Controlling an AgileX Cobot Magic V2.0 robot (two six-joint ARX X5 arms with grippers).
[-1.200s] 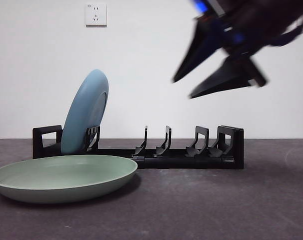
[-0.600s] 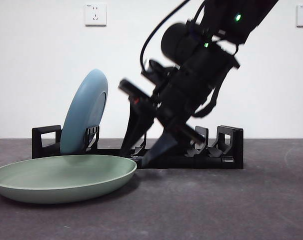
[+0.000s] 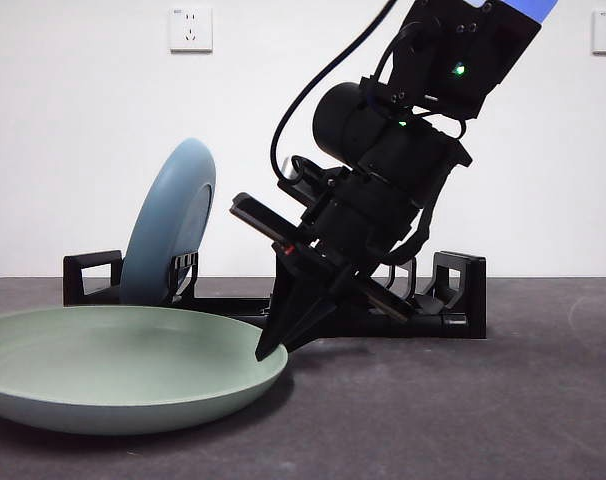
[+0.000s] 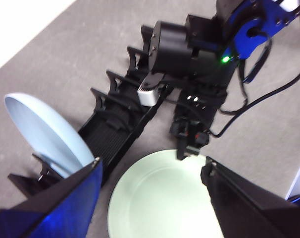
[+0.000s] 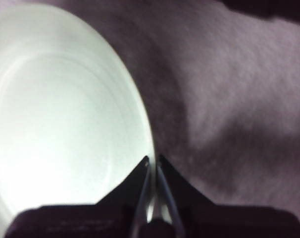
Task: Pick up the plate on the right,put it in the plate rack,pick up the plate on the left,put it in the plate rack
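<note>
A pale green plate (image 3: pixel 123 370) lies flat on the dark table in front of the plate rack (image 3: pixel 453 290). My right gripper (image 3: pixel 273 345) slants down from the upper right, shut on the green plate's right rim. In the right wrist view the two jaws (image 5: pixel 153 163) pinch that rim, with the green plate (image 5: pixel 66 124) spreading away from them. A light blue plate (image 3: pixel 168 225) stands upright in the rack's left end. My left gripper (image 4: pixel 152 163) hangs open high above the green plate (image 4: pixel 160 203), touching nothing.
The rack (image 4: pixel 115 124) runs long behind the green plate, with several free prong pairs to the right of the blue plate (image 4: pixel 46 134). The right arm's body (image 4: pixel 199 64) leans over the rack's right half. A white wall stands behind.
The right arm swung down from the upper right to the green plate's rim and its jaws closed on it. The plate has shifted slightly to the right and looks larger.
</note>
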